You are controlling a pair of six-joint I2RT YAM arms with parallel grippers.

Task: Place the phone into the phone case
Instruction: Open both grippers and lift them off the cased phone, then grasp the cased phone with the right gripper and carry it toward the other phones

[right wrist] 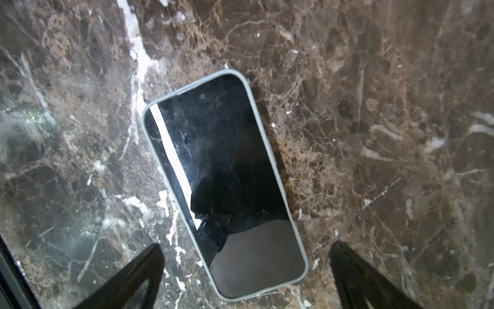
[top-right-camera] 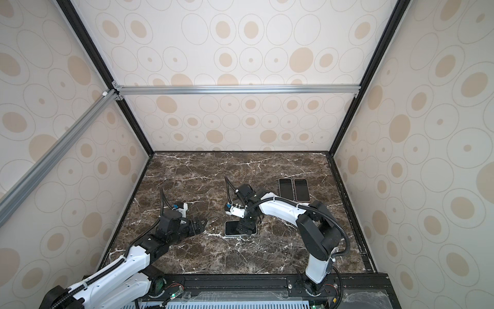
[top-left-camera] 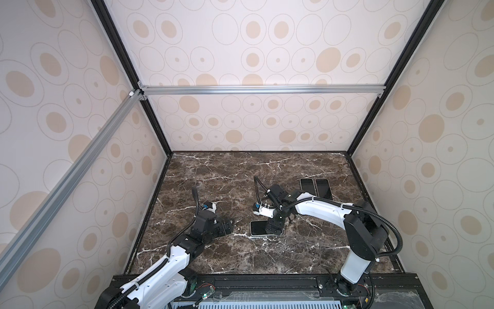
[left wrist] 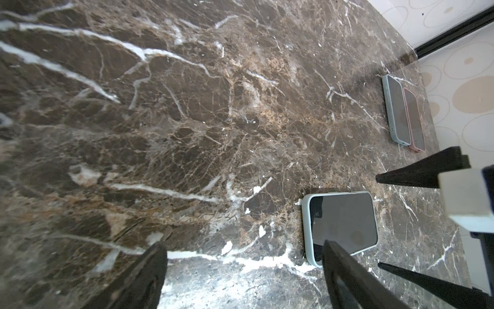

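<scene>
The right tool [right wrist: 246, 244] hangs over the phone [right wrist: 222, 174] with jaws spread wide, gripping nothing; the left tool [left wrist: 244, 243], likewise spread and empty, waits just beside it. The phone lies screen up inside the pale phone case [left wrist: 306, 227] near the middle of the worktop [top-left-camera: 213, 256], toward its front edge. It looks seated, so a straight lift, jaws kept wide, should avoid snagging the rim.

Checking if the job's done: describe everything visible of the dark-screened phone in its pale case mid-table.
The dark-screened phone lies flat, screen up, on the brown marble table. Its glass mirrors a bright strip; a pale grey-green case rims its visible edges. The open right gripper hovers above, not gripping it.
</scene>
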